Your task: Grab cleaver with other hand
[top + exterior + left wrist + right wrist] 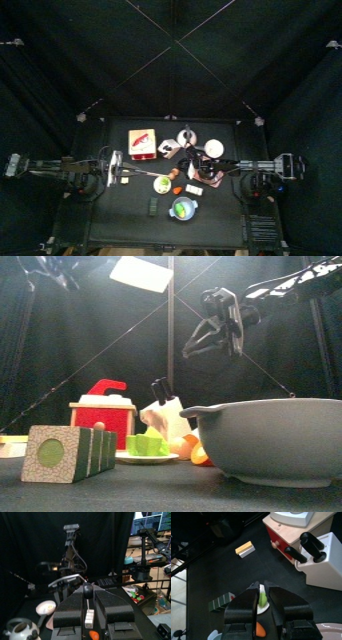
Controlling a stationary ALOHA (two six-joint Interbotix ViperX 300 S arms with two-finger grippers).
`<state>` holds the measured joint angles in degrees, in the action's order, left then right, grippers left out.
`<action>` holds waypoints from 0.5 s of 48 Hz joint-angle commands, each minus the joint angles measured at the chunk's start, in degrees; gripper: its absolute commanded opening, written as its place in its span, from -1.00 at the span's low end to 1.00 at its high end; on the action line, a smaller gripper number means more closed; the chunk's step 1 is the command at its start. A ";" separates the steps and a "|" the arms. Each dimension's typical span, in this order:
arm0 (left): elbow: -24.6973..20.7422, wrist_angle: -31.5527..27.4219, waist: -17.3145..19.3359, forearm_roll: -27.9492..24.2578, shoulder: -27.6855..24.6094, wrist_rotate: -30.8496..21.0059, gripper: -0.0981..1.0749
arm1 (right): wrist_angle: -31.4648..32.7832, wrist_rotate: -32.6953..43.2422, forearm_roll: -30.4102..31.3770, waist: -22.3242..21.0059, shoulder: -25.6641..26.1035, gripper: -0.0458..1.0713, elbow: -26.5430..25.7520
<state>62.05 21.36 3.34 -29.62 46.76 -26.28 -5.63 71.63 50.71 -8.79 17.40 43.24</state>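
Note:
In the left wrist view my left gripper (pixel 87 595) has its jaws close together around a thin black handle with a rounded end. I take this for the cleaver (pixel 85 588), and a pale strip shows lower in the gap. The left arm reaches in high from the table's left side (pixel 96 175). My right gripper (pixel 214 344) hangs high above the middle of the table, apart from the cleaver. Its jaws (pixel 261 587) stand nearly closed with nothing between them, and through the gap I see only the plate far below.
A white knife block (pixel 163 421) with three black handles (pixel 308 543) stands mid-table beside a red and wood toy (pixel 104 416). Near the front are a grey bowl (pixel 267 441), a plate (pixel 144 457) with a green block, and a box with a green disc (pixel 64 453).

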 commanded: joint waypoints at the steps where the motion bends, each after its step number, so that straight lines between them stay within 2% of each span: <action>1: 2.46 2.02 0.00 0.97 -0.18 0.26 -0.04 | -3.60 -0.09 1.85 1.41 3.25 0.14 0.18; 5: 5.89 4.31 0.00 1.76 -0.70 0.35 -0.04 | -6.77 -0.18 2.90 3.08 5.01 0.15 1.14; 10: 8.00 8.44 0.09 4.48 -2.99 0.44 -0.04 | -9.76 -0.26 4.13 5.10 3.43 0.16 0.18; 15: 7.73 10.37 0.00 5.98 -5.36 0.53 -0.04 | -10.28 -0.26 4.31 5.63 0.35 0.31 -1.85; 21: 6.59 11.07 0.00 6.50 -8.17 0.53 -0.04 | -10.28 -0.18 4.04 6.06 -3.34 0.59 -3.96; 24: 5.98 11.07 0.00 6.50 -9.05 0.62 -0.04 | -10.20 -0.18 4.22 6.33 -4.83 0.65 -4.75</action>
<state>70.22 31.82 3.34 -23.29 38.50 -25.84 -15.47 71.46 54.93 -2.90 12.92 40.61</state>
